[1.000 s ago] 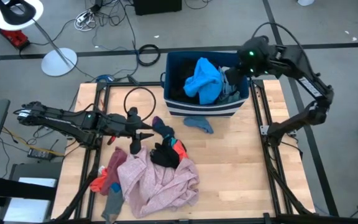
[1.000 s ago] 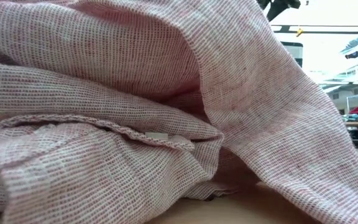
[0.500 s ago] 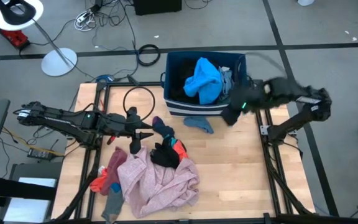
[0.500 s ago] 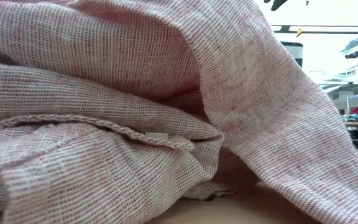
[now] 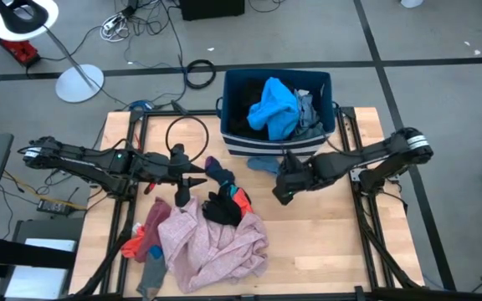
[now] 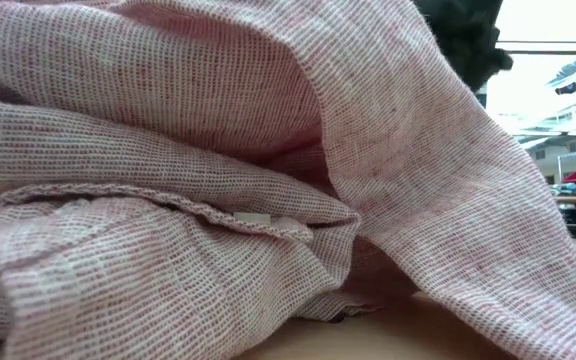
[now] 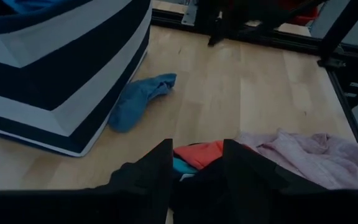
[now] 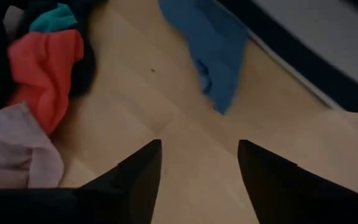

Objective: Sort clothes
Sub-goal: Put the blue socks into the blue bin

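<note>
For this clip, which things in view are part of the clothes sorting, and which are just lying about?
Part of the job:
pink shirt
black garment
red-orange cloth
blue sock
bright blue garment, in the striped bin
right gripper, open above the table
left gripper

Just lying about:
cable loop
lamp base

Both arms are dark, slim and jointed; the left arm shows a small green light midway; the right arm has a pale ring at its elbow; each ends in two black, flat-sided fingers.
</note>
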